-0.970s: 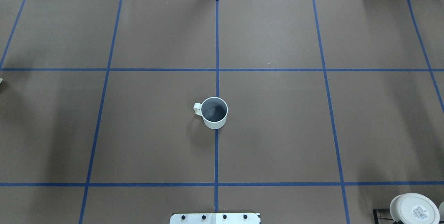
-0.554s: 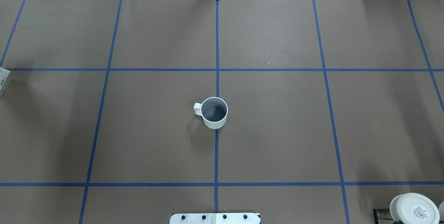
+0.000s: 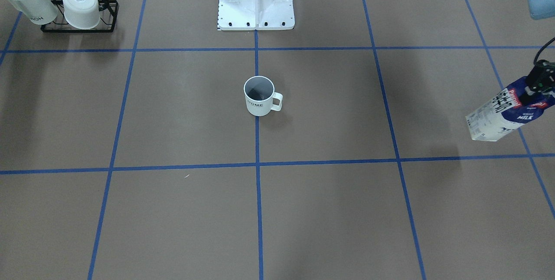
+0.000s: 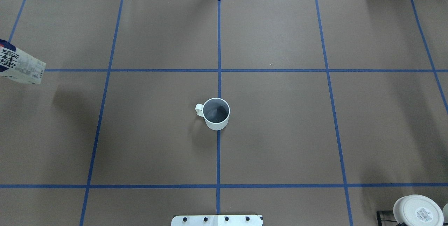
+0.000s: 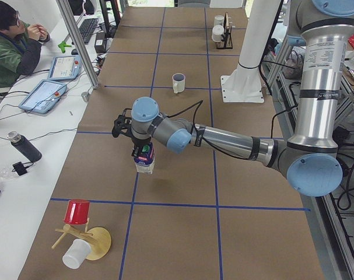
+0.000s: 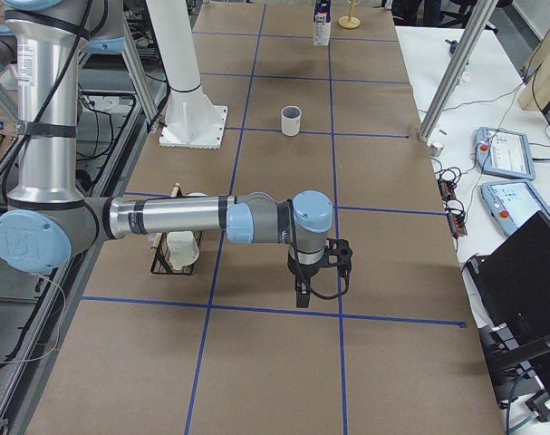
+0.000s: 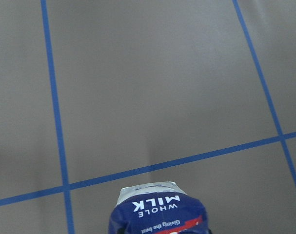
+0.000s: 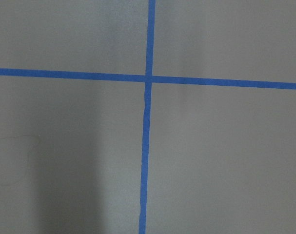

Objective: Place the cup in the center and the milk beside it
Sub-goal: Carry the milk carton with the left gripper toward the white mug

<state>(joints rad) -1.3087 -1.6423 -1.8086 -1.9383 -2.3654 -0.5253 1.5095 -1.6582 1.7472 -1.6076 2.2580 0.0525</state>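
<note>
The milk (image 3: 503,113) is gripped by the left gripper (image 3: 534,90), tilted in the air, well apart from the cup (image 4: 216,113) (already set in the center (image 4: 245,121)). It is not yet put beside it. The right gripper's (image 6: 302,294) state cannot be told.

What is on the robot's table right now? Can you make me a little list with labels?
cup: white "HOME" mug, upright on the middle blue tape line, handle toward the robot's left
milk: navy carton, held up off the table, far out on the robot's left, not beside the cup
left pincer: clamped on the top of the milk
right pincer: over bare table, nothing seen in it; open or shut cannot be told
left to do: set the milk next to the cup
</note>
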